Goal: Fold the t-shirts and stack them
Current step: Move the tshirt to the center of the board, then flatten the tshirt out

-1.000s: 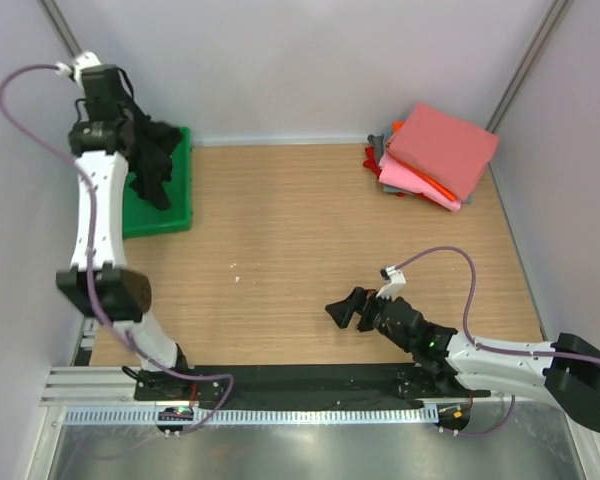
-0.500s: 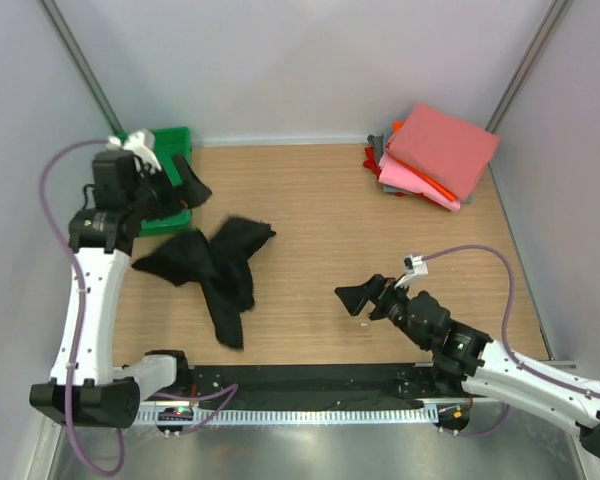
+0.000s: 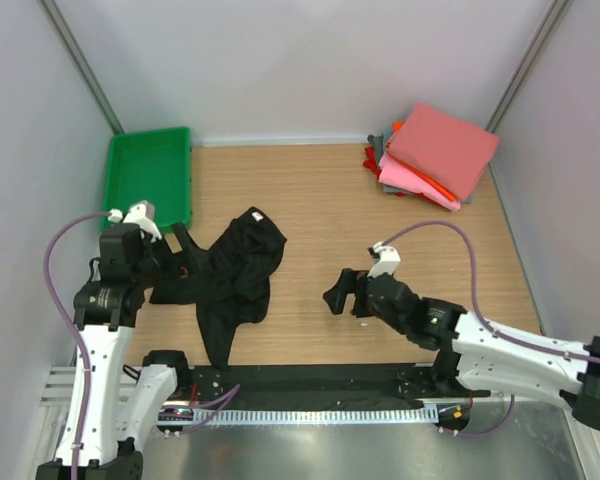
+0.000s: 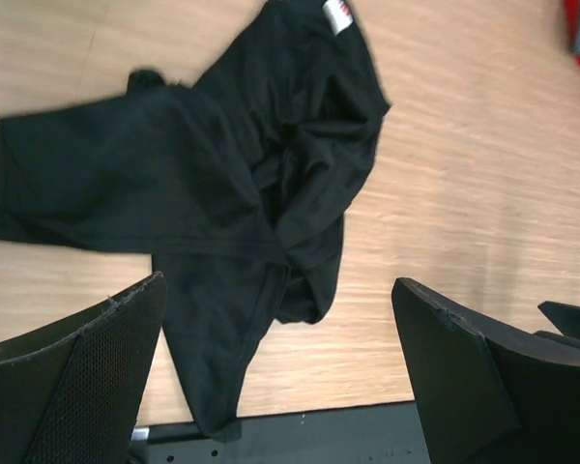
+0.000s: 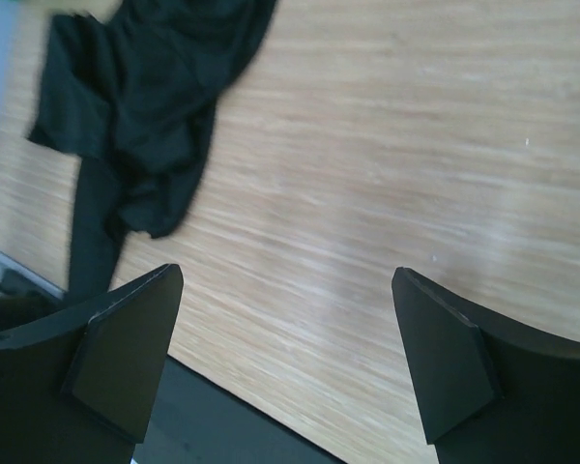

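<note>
A plain black t-shirt (image 3: pixel 232 272) lies crumpled on the wooden table, left of centre, with one strip trailing toward the near edge. My left gripper (image 3: pixel 185 258) is open at the shirt's left edge and holds nothing. In the left wrist view the shirt (image 4: pixel 203 184) spreads ahead of the open left gripper (image 4: pixel 280 362). My right gripper (image 3: pixel 336 290) is open and empty, apart from the shirt on its left. The right wrist view has the shirt (image 5: pixel 145 87) at the upper left, beyond the right gripper (image 5: pixel 285 358). The folded t-shirts (image 3: pixel 435 155), salmon-pink on top, are stacked at the back right.
A green plastic tray (image 3: pixel 150 175) sits at the back left corner against the wall. Grey walls close in the table on three sides. A black rail (image 3: pixel 310 380) runs along the near edge by the arm bases.
My left gripper opened and let go of the black t-shirt, which came from over the tray down onto the table. The left arm swung toward the near edge. The right gripper rose slightly.
</note>
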